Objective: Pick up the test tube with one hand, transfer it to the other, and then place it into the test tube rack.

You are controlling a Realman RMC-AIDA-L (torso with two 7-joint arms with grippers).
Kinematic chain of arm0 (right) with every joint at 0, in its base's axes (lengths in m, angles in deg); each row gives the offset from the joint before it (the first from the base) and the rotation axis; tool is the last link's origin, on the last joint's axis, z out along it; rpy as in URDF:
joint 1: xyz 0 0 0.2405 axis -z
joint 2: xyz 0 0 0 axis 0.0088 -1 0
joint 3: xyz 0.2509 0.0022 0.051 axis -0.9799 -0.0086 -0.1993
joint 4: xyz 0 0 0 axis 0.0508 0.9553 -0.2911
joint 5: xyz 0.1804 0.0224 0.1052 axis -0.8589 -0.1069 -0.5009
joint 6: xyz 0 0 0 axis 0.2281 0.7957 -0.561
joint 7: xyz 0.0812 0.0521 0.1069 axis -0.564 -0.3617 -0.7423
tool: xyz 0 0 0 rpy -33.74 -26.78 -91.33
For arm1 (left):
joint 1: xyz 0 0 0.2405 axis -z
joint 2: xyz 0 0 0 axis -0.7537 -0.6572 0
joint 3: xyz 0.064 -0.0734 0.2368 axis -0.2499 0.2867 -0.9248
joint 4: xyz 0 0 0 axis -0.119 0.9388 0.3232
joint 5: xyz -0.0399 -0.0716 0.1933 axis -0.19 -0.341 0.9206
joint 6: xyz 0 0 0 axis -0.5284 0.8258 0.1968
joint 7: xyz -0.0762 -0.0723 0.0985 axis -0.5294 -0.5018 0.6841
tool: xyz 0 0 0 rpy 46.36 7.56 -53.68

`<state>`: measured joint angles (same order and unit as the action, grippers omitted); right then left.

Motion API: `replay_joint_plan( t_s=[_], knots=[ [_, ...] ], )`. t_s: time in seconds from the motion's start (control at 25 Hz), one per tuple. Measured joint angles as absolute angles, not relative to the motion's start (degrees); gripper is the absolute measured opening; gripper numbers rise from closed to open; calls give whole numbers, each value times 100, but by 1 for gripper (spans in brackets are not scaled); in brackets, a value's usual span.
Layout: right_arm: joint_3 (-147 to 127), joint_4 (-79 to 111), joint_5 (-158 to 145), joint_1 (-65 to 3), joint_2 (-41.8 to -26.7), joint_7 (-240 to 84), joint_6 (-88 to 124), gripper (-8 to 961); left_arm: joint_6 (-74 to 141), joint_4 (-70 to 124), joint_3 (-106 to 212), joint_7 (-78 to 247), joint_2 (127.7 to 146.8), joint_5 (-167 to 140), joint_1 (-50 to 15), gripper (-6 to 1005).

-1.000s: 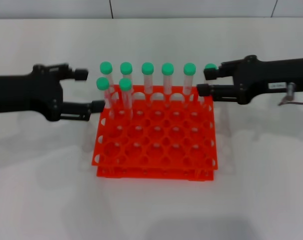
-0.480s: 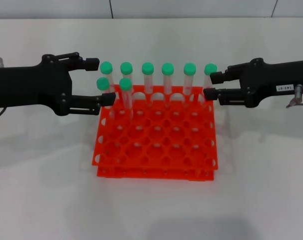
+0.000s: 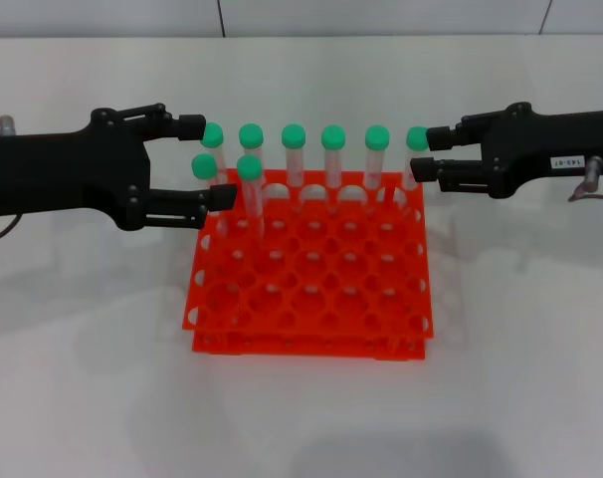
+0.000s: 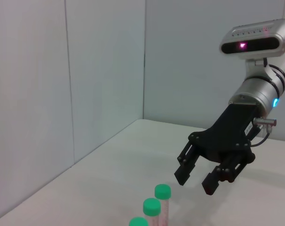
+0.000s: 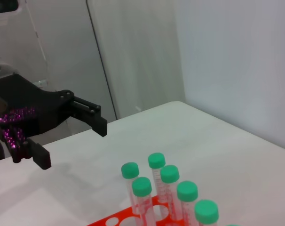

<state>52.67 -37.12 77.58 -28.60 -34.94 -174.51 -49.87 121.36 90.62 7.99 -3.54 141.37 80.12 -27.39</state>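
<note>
A black two-fingered gripper (image 5: 69, 141) reaches in over a white table (image 5: 217, 150), its fingers spread apart with nothing between them. Just beyond its fingertips, low in front of it, stand eight clear tubes with green caps (image 5: 161, 181), upright and close together in two short rows. A sliver of an orange-red rack (image 5: 119, 220) with round holes shows under them. Pale wall panels (image 5: 133, 56) rise behind the gripper.
</note>
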Motion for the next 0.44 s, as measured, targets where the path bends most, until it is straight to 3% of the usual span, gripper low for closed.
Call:
replay_joint_plan(
  t_s=[0.44],
  knots=[
    [5259, -3732, 7769, -2859, -3530, -17410, -4959, 468, 12104, 9003, 800, -360, 14135, 8049, -2742, 887]
  ],
)
